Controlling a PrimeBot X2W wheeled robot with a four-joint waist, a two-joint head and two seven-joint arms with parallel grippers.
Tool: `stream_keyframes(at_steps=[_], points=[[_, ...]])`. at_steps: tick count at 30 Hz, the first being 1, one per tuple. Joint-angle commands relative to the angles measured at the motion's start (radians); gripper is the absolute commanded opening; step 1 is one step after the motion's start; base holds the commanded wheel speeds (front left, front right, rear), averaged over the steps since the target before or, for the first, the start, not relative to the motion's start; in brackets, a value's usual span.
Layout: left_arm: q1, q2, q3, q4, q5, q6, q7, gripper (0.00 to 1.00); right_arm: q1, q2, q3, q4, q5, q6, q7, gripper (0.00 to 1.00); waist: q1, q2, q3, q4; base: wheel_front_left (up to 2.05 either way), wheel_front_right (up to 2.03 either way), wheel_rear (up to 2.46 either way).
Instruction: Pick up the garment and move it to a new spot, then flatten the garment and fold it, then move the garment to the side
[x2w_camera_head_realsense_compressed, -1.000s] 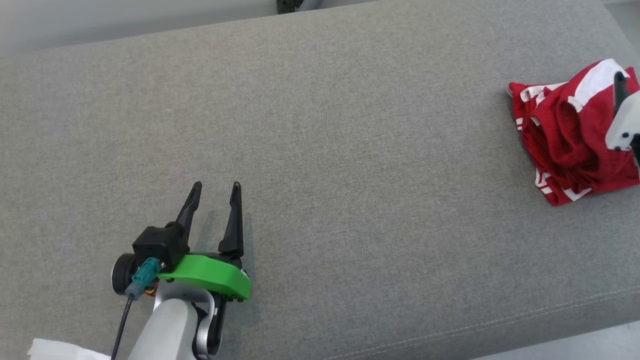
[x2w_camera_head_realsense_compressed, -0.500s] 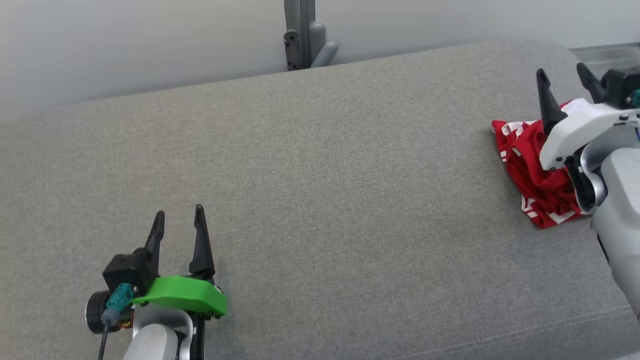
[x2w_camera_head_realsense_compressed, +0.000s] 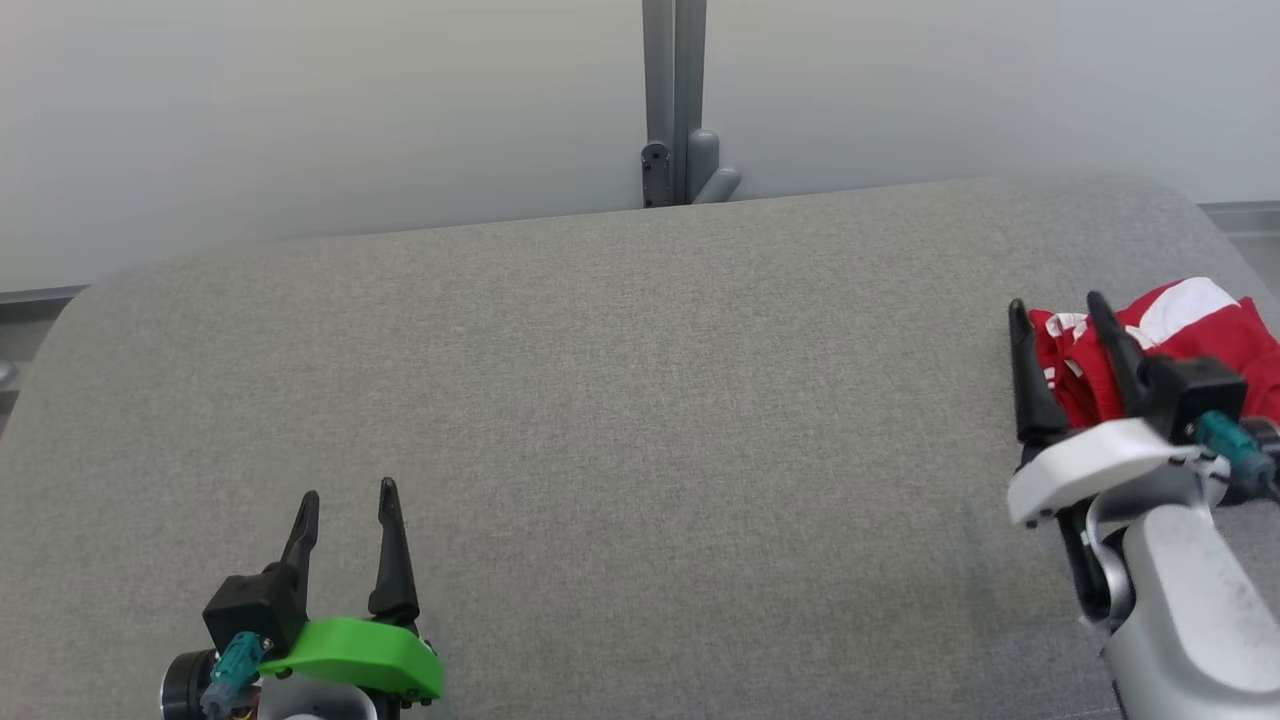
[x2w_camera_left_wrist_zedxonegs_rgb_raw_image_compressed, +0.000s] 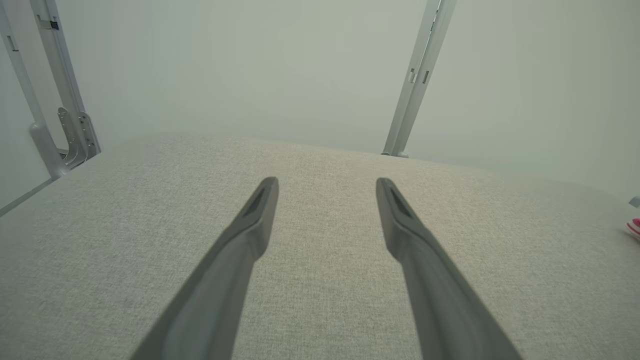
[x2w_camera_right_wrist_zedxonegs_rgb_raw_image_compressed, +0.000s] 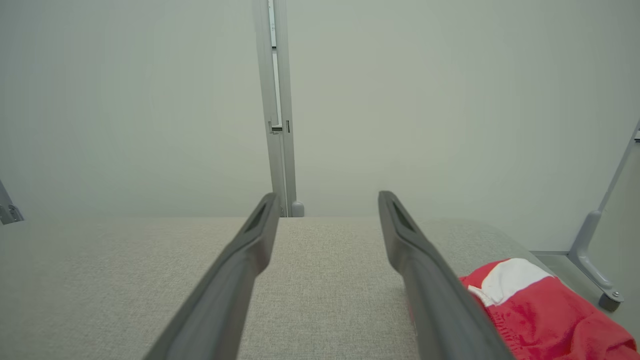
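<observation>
A grey fabric-covered table (x2w_camera_head_realsense_compressed: 640, 400) with rounded corners stretches across the head view. Behind it are a pale wall and an upright grey metal post (x2w_camera_head_realsense_compressed: 672, 100).

A crumpled red garment (x2w_camera_head_realsense_compressed: 1200, 320) with white stripes and a white panel lies bunched at the table's far right end, close to the edge.

The right claw (x2w_camera_head_realsense_compressed: 1056, 300), on a white mount, sits just in front of the garment. Its two dark fingers are spread apart and grasp nothing. In the right wrist view the garment (x2w_camera_right_wrist_zedxonegs_rgb_raw_image_compressed: 540, 310) lies to the right of the right claw (x2w_camera_right_wrist_zedxonegs_rgb_raw_image_compressed: 327, 195), outside the gap between the fingers.

The left claw (x2w_camera_head_realsense_compressed: 348, 490), on a green mount, is at the lower left over bare fabric, well apart from the garment. It is also spread wide and empty. In the left wrist view the left claw (x2w_camera_left_wrist_zedxonegs_rgb_raw_image_compressed: 326, 181) points across the table, and a sliver of the garment (x2w_camera_left_wrist_zedxonegs_rgb_raw_image_compressed: 634, 227) shows at the right edge.
</observation>
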Motion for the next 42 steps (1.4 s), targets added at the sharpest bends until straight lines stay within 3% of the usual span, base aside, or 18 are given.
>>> stream_keyframes(at_steps=[1, 7, 16, 42], points=[[0.021, -0.001, 0.004, 0.0, 0.01, 0.009, 0.001, 1.0, 0.066, 0.041, -0.018, -0.057, -0.038, -0.001, -0.004, 1.0, 0.0001, 0.012, -0.017, 0.022, 0.0, 0.0, 0.0], [0.049, -0.009, -0.003, 0.004, 0.025, 0.001, 0.001, 1.0, 0.246, 0.144, -0.083, -0.221, -0.094, -0.001, 0.006, 1.0, 0.0001, 0.012, -0.024, 0.039, 0.0, 0.0, 0.0], [0.064, -0.015, -0.001, 0.02, 0.027, -0.009, 0.001, 1.0, 0.379, 0.165, -0.061, -0.347, -0.083, -0.001, 0.02, 1.0, 0.0001, 0.012, -0.023, 0.055, 0.0, 0.0, 0.0], [0.062, -0.028, -0.012, 0.02, 0.055, -0.015, 0.001, 1.0, 0.418, 0.165, -0.031, -0.333, -0.038, -0.001, -0.005, 1.0, 0.0001, 0.012, -0.015, 0.062, 0.0, 0.0, 0.0]])
